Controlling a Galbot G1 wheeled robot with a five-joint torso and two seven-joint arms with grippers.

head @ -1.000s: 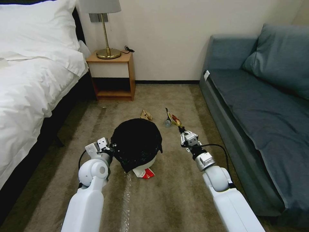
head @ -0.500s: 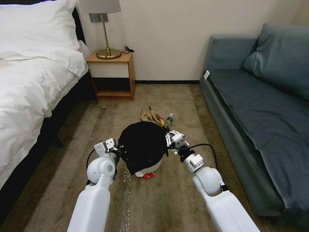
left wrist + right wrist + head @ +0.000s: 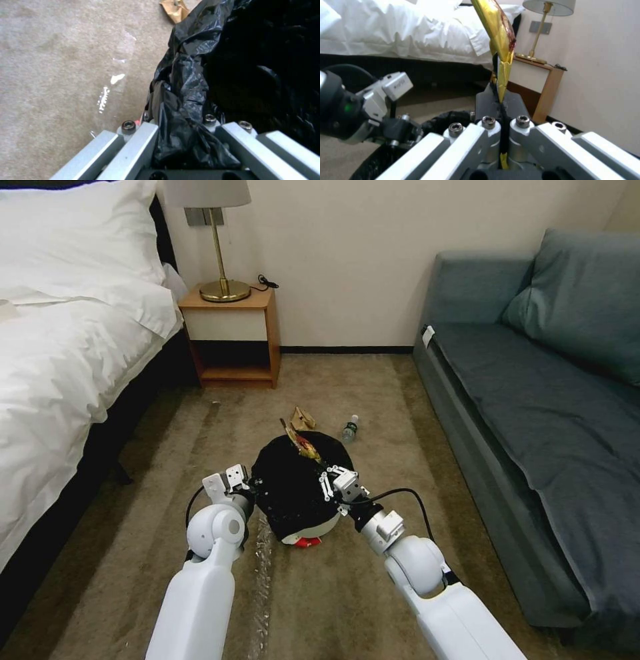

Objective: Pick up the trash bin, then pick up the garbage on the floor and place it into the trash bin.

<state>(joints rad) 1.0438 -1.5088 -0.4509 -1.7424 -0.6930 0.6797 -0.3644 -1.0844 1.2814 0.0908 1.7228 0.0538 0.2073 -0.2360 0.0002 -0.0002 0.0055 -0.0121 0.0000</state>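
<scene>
The trash bin (image 3: 300,493), white with a black bag liner (image 3: 253,65), hangs tilted over the carpet. My left gripper (image 3: 245,491) is shut on its bagged rim (image 3: 181,117). My right gripper (image 3: 324,471) is over the bin's mouth, shut on the gold-brown snack wrapper (image 3: 301,443), which sticks up from the fingertips (image 3: 498,32). Other garbage lies on the floor: a tan paper wad (image 3: 304,417) and a small clear bottle (image 3: 349,429) just beyond the bin, and a red-and-white carton (image 3: 307,542) partly hidden under it.
A bed (image 3: 60,353) runs along the left, and a wooden nightstand (image 3: 233,337) with a brass lamp (image 3: 220,260) stands at the wall. A blue-grey sofa (image 3: 533,400) lines the right. Open carpet (image 3: 373,380) lies between them.
My right gripper has carried the wrapper leftward from near the bottle to above the bin's mouth. The left gripper and bin have shifted slightly right.
</scene>
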